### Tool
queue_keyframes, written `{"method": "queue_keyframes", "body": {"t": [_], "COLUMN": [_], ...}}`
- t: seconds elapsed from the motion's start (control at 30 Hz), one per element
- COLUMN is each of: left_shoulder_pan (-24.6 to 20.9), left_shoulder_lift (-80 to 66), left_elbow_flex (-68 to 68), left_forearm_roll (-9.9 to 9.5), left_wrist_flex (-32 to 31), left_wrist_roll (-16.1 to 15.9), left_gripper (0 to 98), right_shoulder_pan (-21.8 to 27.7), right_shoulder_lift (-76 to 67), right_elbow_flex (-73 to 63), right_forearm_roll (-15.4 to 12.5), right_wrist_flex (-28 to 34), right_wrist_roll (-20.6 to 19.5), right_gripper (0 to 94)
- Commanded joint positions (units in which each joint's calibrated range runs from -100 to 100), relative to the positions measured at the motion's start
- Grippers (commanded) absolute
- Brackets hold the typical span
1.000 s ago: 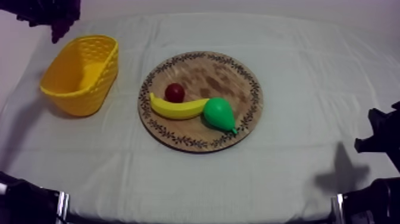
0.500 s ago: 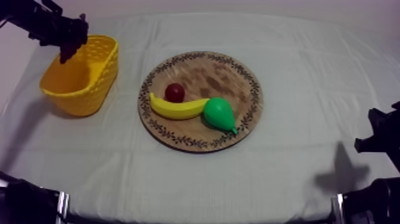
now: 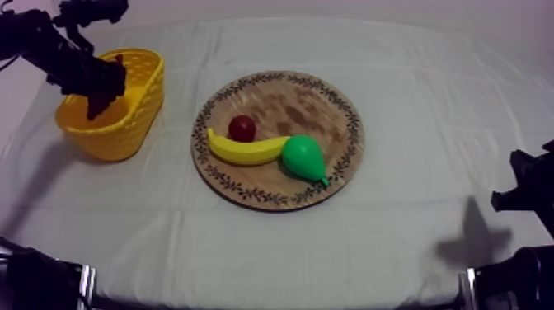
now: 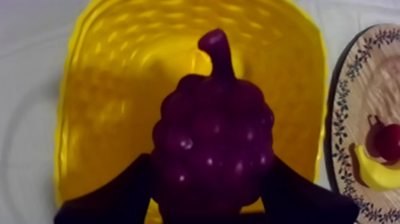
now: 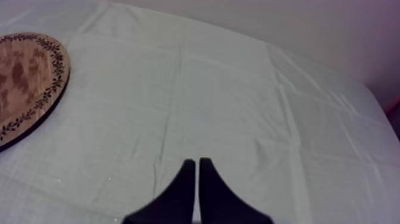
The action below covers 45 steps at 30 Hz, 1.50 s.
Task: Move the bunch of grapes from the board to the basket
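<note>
While the left claw (image 3: 101,92) is clamped on the grapes (image 4: 211,143), one black finger pressed to each side of the bunch, it hangs over the open mouth of the basket (image 3: 138,115). That is the relation the coming move turns on: seen from the left wrist, yellow weave lies behind the bunch on every side, so the basket's hollow is straight ahead of the claw, with no rim in the way. The bunch's long axis runs across the claw's own reach, its stem pointing away from the fingers toward the basket's back. How far the bunch sits above the basket's floor, or whether it is already below the rim, cannot be told.

The grapes are off the board (image 3: 330,107), which carries a banana (image 3: 243,151), a pear (image 3: 303,157) touching the banana's end, and a small red fruit (image 3: 241,128) just beside the banana. The board lies beside the basket on the surface (image 3: 412,214).

The right claw (image 5: 197,162) has its fingers together as a narrow wedge, holding nothing, low over bare cloth at the far side of the board and well apart from the basket. The left arm is plainly the one placed to finish.

By these signs the carry looks done and the release is the step in hand: parting the fingers should let the bunch fall.
</note>
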Motion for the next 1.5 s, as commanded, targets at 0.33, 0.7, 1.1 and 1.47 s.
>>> {"method": "queue_keyframes", "body": {"t": [0.33,0.7,1.1,1.47], "left_shoulder_pan": [0.0,0.4,-0.1,0.2], "left_shoulder_lift": [0.2,-1.9,-15.0,-29.4], "left_elbow_flex": [1.0,0.3,11.3,24.0], "left_forearm_roll": [-0.74,-0.76,-0.49,1.03], "left_wrist_flex": [-1.1,-1.2,-6.2,-8.1], "left_wrist_roll": [0.4,0.4,0.3,-1.1], "left_gripper": [65.3,88.8,53.2,19.9], "right_shoulder_pan": [0.0,0.0,0.0,0.0], "right_shoulder_lift": [0.0,0.0,0.0,0.0], "right_elbow_flex": [0.0,0.0,0.0,0.0], "right_forearm_roll": [0.0,0.0,0.0,0.0], "right_wrist_flex": [0.0,0.0,0.0,0.0], "right_wrist_roll": [0.0,0.0,0.0,0.0], "right_gripper": [0.2,0.2,0.2,0.2]}}
